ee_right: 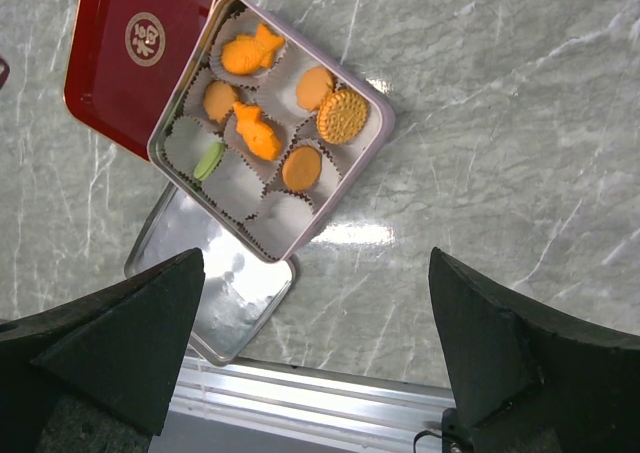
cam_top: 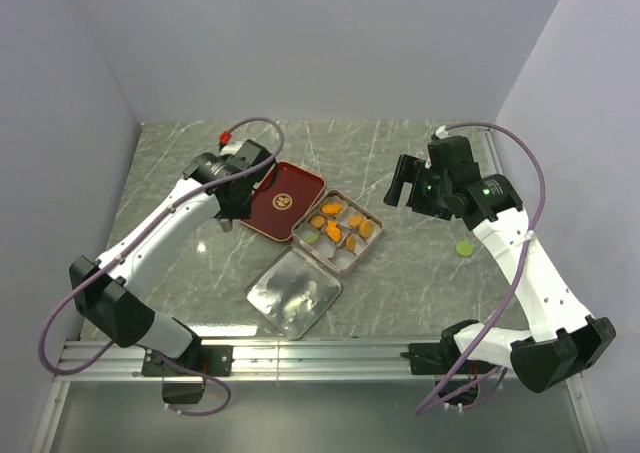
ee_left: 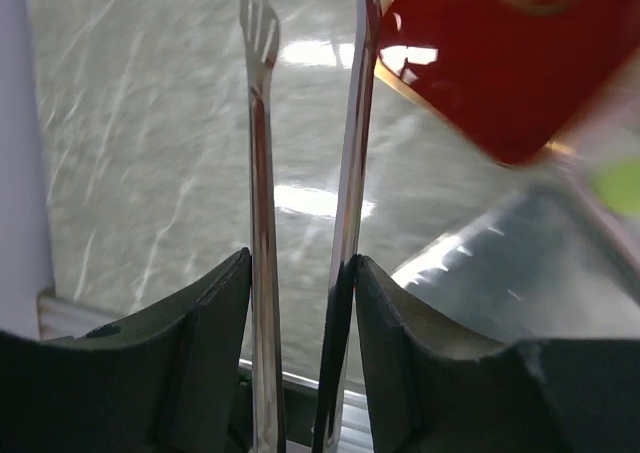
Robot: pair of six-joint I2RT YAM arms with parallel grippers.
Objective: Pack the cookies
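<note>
Seven cookies [ee_right: 258,133] sit in paper cups in the box [ee_right: 388,125] at counter [cam_top: 400,263] centre: six orange or brown, one green. Two cups look empty. One more green cookie [cam_top: 464,247] lies loose on the counter at 3 o'clock from the box, just beside the right forearm. The red lid [ee_right: 120,83] is at 10 o'clock of the box, right against it. The silver tray [cam_top: 293,293] is at 7 o'clock.

Left hand [ee_left: 300,263] grasps tweezers [ee_left: 262,203]; the tips are apart with nothing between them, by the lid's 9 o'clock edge. Right hand [ee_right: 317,263] is released, fingers wide and empty, hanging at 2 o'clock of the box.

Likely step: fetch the loose cookie.

Risks:
- The tweezers are on the far side from it, so a long reach across the box could clip the rim or lid and jolt the packed cookies.
- The thin tips may flick or crack the cookie.
- The right forearm could sweep it away.
- A slack hold would let the tweezers twist.
</note>
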